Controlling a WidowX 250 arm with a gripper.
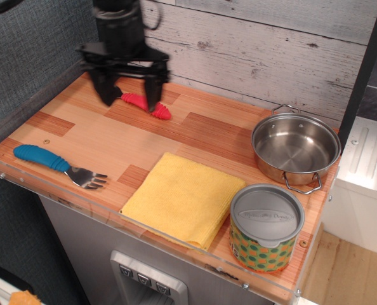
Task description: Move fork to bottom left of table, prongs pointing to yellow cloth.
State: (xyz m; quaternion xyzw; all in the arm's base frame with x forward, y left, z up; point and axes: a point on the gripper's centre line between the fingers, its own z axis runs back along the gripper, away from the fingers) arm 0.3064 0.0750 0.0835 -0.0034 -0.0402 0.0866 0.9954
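The fork [56, 165] lies at the front left of the wooden table [112, 136]. Its blue ribbed handle is to the left and its grey prongs point right, toward the yellow cloth [183, 198]. The cloth lies flat at the front middle, a short gap from the prongs. My black gripper [129, 95] hangs open and empty above the back of the table, over the red-handled spoon [145, 105], well away from the fork.
A steel pot with two handles [295, 148] stands at the right. A patterned can with a grey lid [266, 227] stands at the front right. A clear acrylic strip [80, 206] runs along the front edge. A grey plank wall closes the back.
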